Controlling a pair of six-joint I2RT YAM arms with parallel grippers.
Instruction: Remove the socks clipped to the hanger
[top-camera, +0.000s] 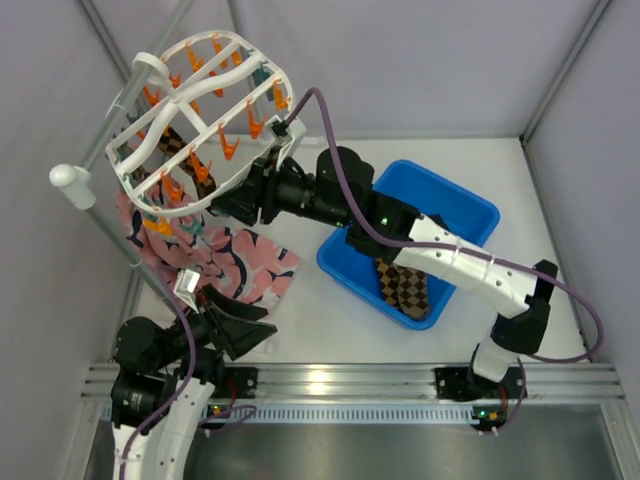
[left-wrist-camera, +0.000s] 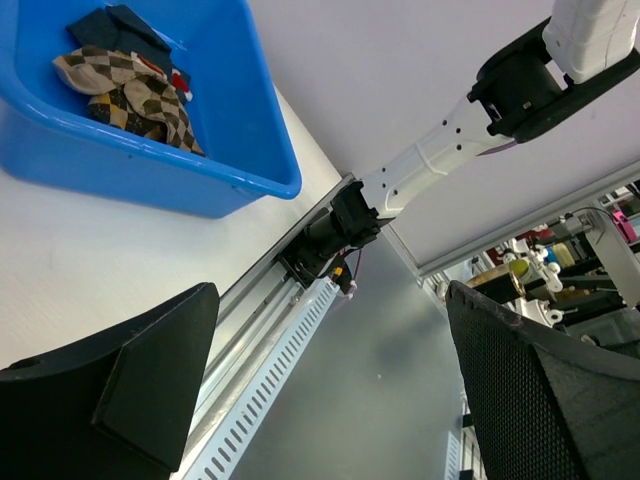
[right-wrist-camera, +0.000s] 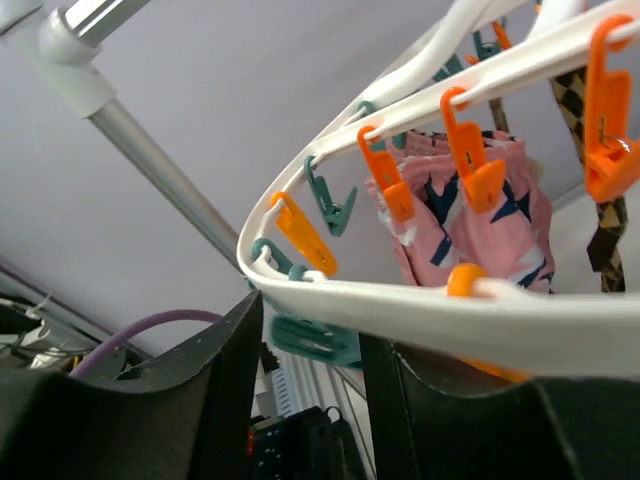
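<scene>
The white hanger (top-camera: 205, 85) hangs tilted from a grey pole at the upper left. A brown-and-black checkered sock (top-camera: 185, 150) and a large pink patterned cloth are clipped to it; the cloth drapes down to the table. My right gripper (top-camera: 222, 203) is at the hanger's lower right rim. In the right wrist view its fingers (right-wrist-camera: 310, 350) close around a teal clip (right-wrist-camera: 315, 340) under the rim (right-wrist-camera: 450, 310), with the pink cloth (right-wrist-camera: 470, 230) and checkered sock (right-wrist-camera: 605, 240) beyond. My left gripper (top-camera: 250, 325) is open and empty low at the front (left-wrist-camera: 330, 380).
A blue bin (top-camera: 470, 205) stands right of centre with checkered socks (top-camera: 405, 285) in it; the left wrist view shows its wall (left-wrist-camera: 250, 120), the checkered socks (left-wrist-camera: 130, 95) and a navy sock (left-wrist-camera: 115, 25). The grey pole (top-camera: 110, 130) slants along the left wall.
</scene>
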